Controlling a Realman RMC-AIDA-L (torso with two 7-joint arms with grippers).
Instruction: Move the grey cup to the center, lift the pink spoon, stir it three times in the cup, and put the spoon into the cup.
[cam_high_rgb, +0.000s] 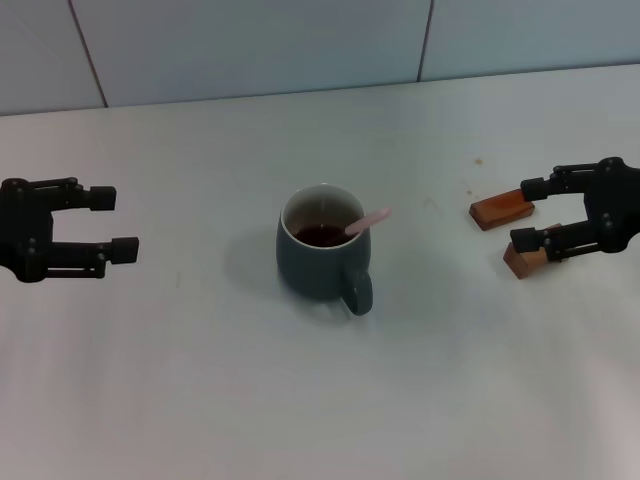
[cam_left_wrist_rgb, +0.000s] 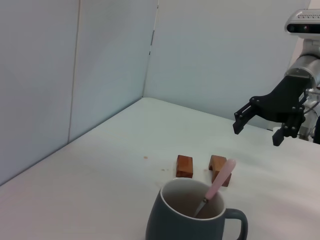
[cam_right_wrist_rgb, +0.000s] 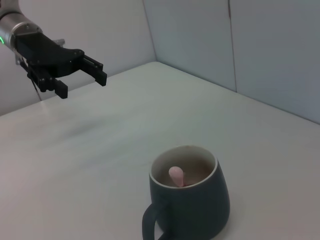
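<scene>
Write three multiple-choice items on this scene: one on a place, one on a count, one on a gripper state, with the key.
1. Where is the pink spoon?
A. on the table
B. in the grey cup
C. in a gripper

2. How many wooden blocks lie near the right gripper?
A. one
B. two
C. four

3. How is the left gripper?
A. open, holding nothing
B. shut on the spoon
C. shut on the cup

Key: 1 B, its handle leans on the cup's rim; 2 B, the left wrist view shows both; 3 A, its fingers stand apart, far from the cup.
</scene>
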